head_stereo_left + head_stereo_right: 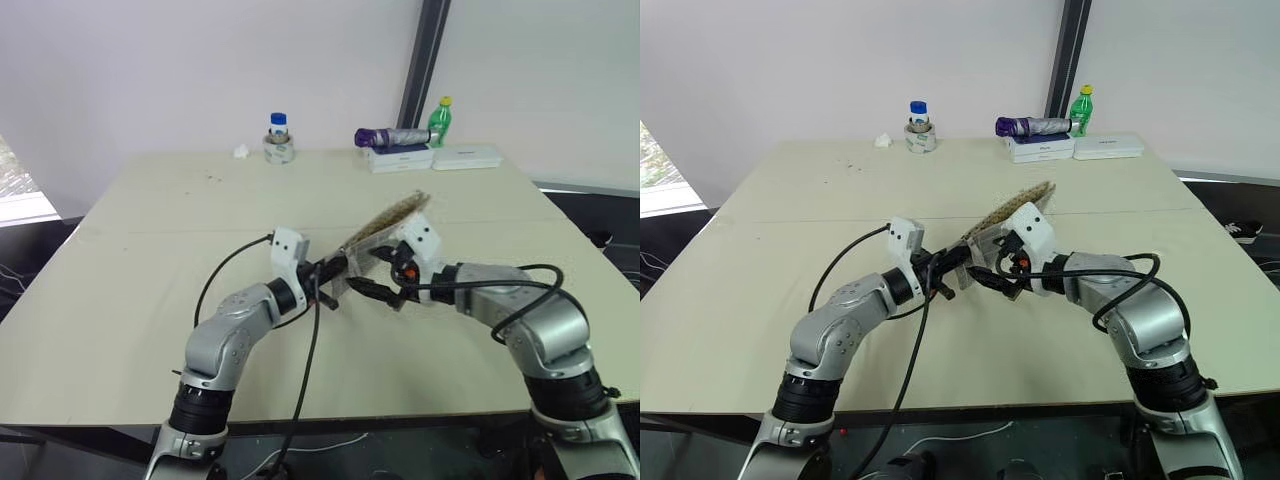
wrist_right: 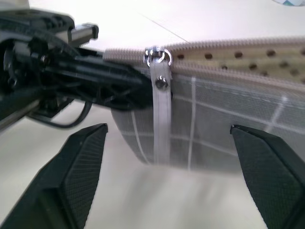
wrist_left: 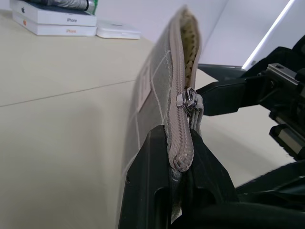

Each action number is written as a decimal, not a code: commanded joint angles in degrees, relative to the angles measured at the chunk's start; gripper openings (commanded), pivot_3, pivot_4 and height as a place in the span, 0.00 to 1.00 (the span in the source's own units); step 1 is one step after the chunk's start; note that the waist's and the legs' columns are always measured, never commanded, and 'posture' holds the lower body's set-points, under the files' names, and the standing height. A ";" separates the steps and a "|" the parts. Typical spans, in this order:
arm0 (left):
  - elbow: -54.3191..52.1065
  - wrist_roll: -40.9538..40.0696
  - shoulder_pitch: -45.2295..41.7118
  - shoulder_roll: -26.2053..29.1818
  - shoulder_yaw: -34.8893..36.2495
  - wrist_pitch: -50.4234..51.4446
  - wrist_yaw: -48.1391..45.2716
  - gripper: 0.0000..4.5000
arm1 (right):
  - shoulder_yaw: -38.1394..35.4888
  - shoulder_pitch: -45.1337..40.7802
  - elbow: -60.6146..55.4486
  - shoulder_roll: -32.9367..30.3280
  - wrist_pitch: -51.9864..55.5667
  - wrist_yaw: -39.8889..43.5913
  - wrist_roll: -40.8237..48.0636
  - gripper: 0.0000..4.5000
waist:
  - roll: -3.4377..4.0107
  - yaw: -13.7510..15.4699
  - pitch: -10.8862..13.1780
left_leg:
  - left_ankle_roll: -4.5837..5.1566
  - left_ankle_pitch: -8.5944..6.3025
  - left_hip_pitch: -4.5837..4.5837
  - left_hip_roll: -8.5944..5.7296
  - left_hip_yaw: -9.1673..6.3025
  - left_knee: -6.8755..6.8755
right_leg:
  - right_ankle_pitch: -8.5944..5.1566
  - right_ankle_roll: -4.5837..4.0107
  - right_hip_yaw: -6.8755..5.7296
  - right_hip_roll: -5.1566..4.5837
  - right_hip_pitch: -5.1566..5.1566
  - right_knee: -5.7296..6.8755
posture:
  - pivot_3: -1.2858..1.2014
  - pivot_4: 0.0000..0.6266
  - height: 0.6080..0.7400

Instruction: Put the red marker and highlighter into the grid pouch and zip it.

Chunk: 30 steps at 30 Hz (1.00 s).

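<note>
The grid pouch (image 1: 387,222) is held up off the table, tilted, its grey fabric crossed by white lines. My left gripper (image 1: 335,270) is shut on the pouch's near end (image 3: 177,157). The zipper is open along most of its length. Its pull (image 2: 160,90) hangs close to the end that my left gripper holds. My right gripper (image 2: 167,128) is open, with a finger on each side of the pull and touching nothing. Its fingers (image 1: 372,291) sit just right of the left gripper. The red marker and highlighter are out of view.
The beige table (image 1: 150,260) stretches wide on all sides. Along its far edge stand a tape roll with a small bottle (image 1: 279,140), two white boxes (image 1: 400,158), a purple folded thing (image 1: 388,137) and a green bottle (image 1: 440,120).
</note>
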 commanded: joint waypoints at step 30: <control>-0.22 8.48 5.88 14.91 -3.13 -15.13 -7.43 0.00 | -7.89 -5.44 17.71 -20.28 -12.90 0.63 -8.52 0.01 | 0.02 -0.15 0.00 | 0.01 -0.01 0.02 0.02 0.12 -0.07 | 0.00 -0.01 0.09 -0.02 -0.02 -0.04 | 0.52 0.24 1.00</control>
